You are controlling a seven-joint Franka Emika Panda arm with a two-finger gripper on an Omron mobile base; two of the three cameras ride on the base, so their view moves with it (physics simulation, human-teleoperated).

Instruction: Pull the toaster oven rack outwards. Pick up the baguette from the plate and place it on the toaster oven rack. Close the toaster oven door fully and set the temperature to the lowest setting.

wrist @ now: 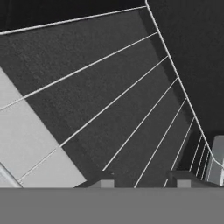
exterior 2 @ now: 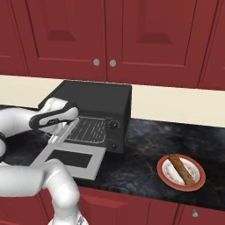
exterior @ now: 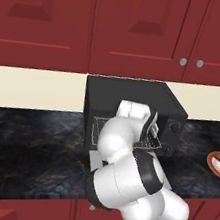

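Toaster oven (exterior 2: 99, 99) sits at the back of the dark marbled counter (exterior 2: 145, 145), a boxy matte black case with two round dark knobs (exterior 2: 114, 125) stacked on the right of its front. Its door (exterior 2: 72, 157) lies folded down flat toward the robot, a light grey panel framing a dark glass window. The white arm bends over the counter from the base, its forearm running across the open door and the hand tilted down into the mouth of the oven. The gripper (wrist: 142, 179) has its two small dark fingertips (wrist: 101, 180) set well apart at the front edge of the rack (exterior 2: 90, 129), with wires passing between them; the jaws read as open. The rack is a thin silver grid of straight parallel rods inside a slim rectangular frame, level in the cavity, its front at the opening just above the door's hinge. In the hand view the rods fan out over the rough black oven floor, with the pale door to one side. Well off to the right, a red-rimmed round plate (exterior 2: 196, 183) holds the baguette (exterior 2: 181, 169), a slim golden-brown stick lying diagonally, far from the gripper.
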